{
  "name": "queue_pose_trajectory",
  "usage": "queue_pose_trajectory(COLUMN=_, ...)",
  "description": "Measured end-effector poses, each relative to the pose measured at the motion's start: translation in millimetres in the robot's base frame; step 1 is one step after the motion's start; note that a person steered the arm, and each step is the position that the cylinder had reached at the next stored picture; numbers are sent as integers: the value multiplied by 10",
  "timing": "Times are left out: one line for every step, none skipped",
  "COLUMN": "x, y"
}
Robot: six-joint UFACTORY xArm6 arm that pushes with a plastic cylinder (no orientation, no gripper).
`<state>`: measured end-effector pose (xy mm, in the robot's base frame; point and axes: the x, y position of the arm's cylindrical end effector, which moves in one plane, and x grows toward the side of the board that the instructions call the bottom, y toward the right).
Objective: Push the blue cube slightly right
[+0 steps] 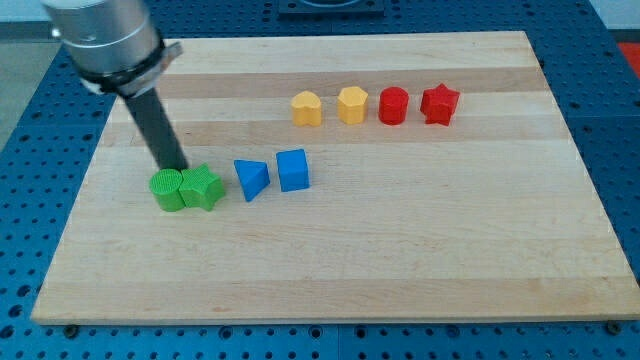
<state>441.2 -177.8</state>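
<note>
**Blue cube waits mid-desk while the rod stands over the green pair**

Camera view. Pale wood makes up the desk (330, 270), a planked board with visible grain, lying on a blue perforated base (615, 120) that shows on every side. The blue cube (293, 170) sits a little left of the desk's centre, nearer the left edge than the right. Just beside it, toward the left edge, lies a blue triangular block (251, 179), close but apart. Further left, two green blocks touch each other: a green cylinder (167, 190) and a green ridged block (202, 188) whose exact shape I cannot make out.

My tip (177, 167) comes down at the far side of the green pair, right at their top edges, well left of the blue cube and with the triangular block between. This arm carries no gripper, only the rod, so there is nothing to open or close. Judged from this layout, pushing the cube right calls for the tip to reach the narrow gap on its left face; the triangular block crowds that gap and could be dragged along.

Toward the far edge, right of centre, a row of four stands apart from all this: two yellow blocks (306, 107) (352, 104), then a red block (394, 105) and a red star-like block (439, 103). The right half of the desk near the cube is bare, so the cube has free room to travel.
</note>
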Motion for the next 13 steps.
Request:
queue_pose_trajectory(x=-187, y=254)
queue_pose_trajectory(x=-156, y=560)
queue_pose_trajectory(x=-79, y=618)
queue_pose_trajectory(x=-22, y=702)
queue_pose_trajectory(x=0, y=886)
queue_pose_trajectory(x=0, y=1075)
queue_pose_trajectory(x=0, y=1311)
queue_pose_trajectory(x=0, y=1518)
queue_pose_trajectory(x=-3, y=1622)
queue_pose_trajectory(x=-12, y=1711)
queue_pose_trajectory(x=-12, y=1703)
queue_pose_trajectory(x=-12, y=1703)
queue_pose_trajectory(x=-12, y=1757)
